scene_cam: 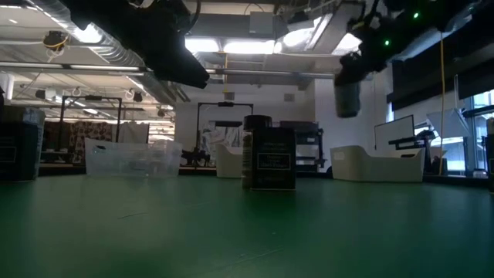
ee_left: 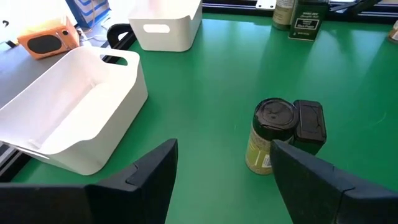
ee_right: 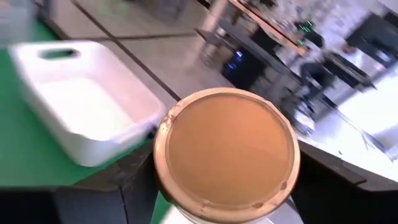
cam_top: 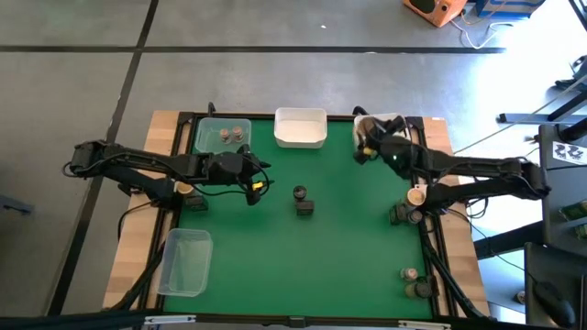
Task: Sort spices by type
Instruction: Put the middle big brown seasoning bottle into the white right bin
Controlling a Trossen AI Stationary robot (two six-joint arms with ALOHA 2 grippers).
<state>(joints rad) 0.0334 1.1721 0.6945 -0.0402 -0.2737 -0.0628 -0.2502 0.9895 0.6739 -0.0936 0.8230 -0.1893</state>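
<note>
Right wrist view fills with a tan-lidded spice jar [ee_right: 227, 149]; I have the right gripper [cam_top: 365, 147] clamped on it, lifted near the bench's far right corner by a white tub [ee_right: 81, 121], presumably its destination; left gripper [cam_top: 260, 176] hangs spread toward two dark containers [ee_left: 289, 134] mid-bench.

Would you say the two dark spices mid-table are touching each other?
Touching, it seems: in the left wrist view the round jar and the blocky tin sit flush, no green between them.

The tan-lidded jar [ee_right: 227, 152] hides its body; background beyond is blurred.
</note>
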